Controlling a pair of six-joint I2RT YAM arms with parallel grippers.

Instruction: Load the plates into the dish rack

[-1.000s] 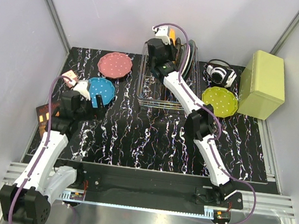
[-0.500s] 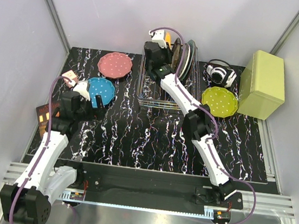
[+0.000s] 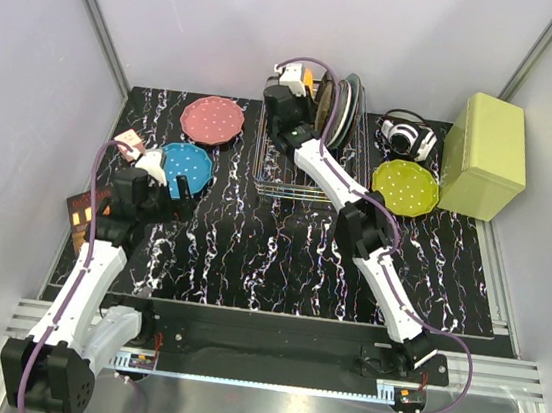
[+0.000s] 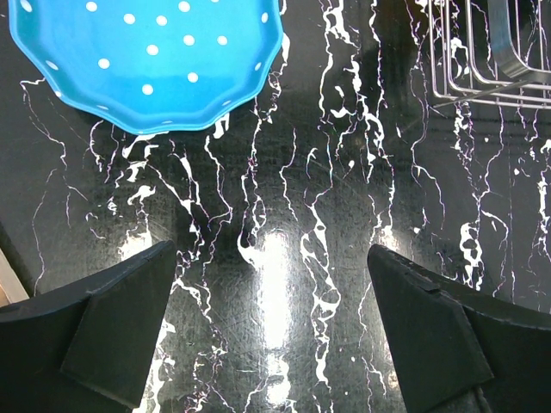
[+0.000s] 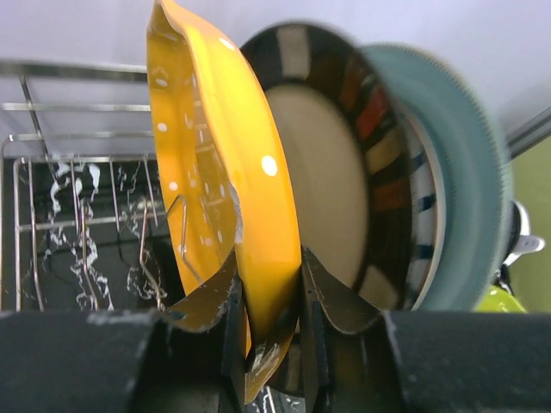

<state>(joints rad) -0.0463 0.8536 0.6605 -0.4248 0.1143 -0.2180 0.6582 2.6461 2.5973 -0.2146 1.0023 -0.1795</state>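
My right gripper (image 5: 269,288) is shut on the rim of the orange plate (image 5: 215,198) and holds it upright over the back of the silver wire dish rack (image 3: 291,163), beside a dark striped plate (image 5: 344,206) and a grey plate (image 5: 456,189) that stand in it. In the top view the orange plate (image 3: 317,72) shows behind the right gripper (image 3: 291,85). The pink plate (image 3: 212,119) lies at the back left. The blue plate (image 3: 187,165) lies flat just ahead of my open, empty left gripper (image 4: 271,301). The yellow-green plate (image 3: 405,187) lies right of the rack.
A yellow-green box (image 3: 484,156) stands at the back right, with a white and black device (image 3: 407,137) next to it. A small brown and orange object (image 3: 82,211) sits at the table's left edge by my left arm.
My right gripper has come down a little over the rack with the orange plate in it. The left arm has not moved.
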